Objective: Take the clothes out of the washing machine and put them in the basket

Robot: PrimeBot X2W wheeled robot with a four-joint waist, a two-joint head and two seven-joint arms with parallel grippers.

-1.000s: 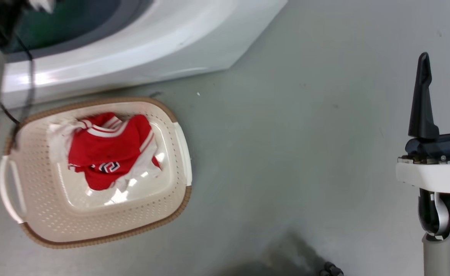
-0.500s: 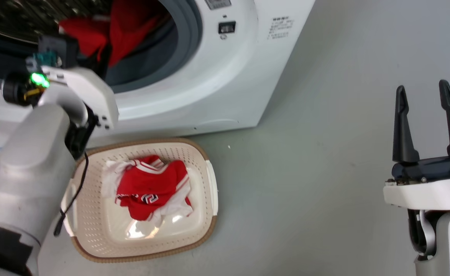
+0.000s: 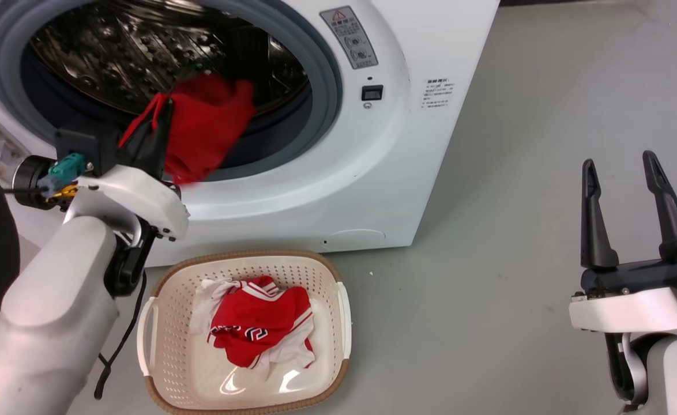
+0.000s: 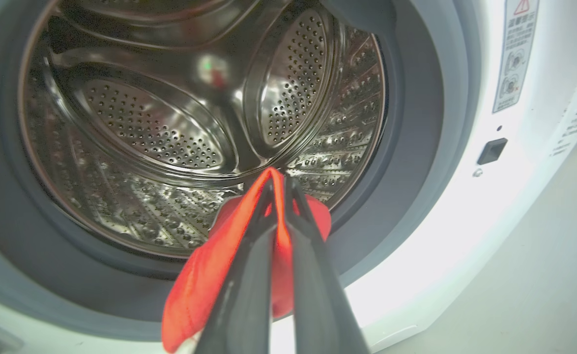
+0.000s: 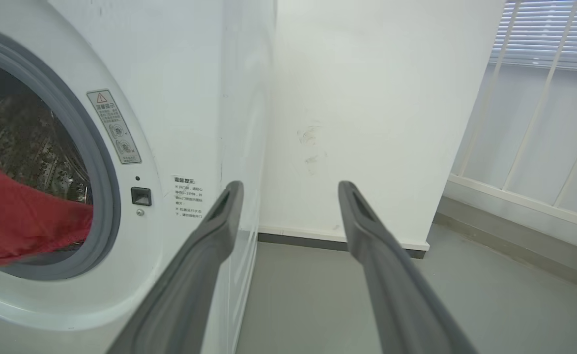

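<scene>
Red garment (image 4: 195, 290): clamped in the left gripper (image 4: 278, 189), whose fingers are pressed together on a fold of it. In the left wrist view it hangs at the bottom centre of the frame, at the lower lip of the washer (image 3: 373, 173) port, with the perforated drum (image 4: 170, 123) behind. That view alone gives me the grip. The head view shows the garment bunched at upper left and, below it, the jersey (image 3: 258, 325) lying in the basket (image 3: 168, 323), at lower centre, on the floor (image 3: 488, 230) just before the washer. The right gripper (image 3: 619, 160) stands at lower right, fingers well apart. Its wrist view adds a white wall (image 5: 367, 98) and a window blind (image 5: 549, 34) at upper right.

Against half a second ago: the whole head picture has shifted, so the camera moved. More of the drum is now in frame and the basket sits lower. The jersey lies as before. The right gripper's fingers are spread as before.
</scene>
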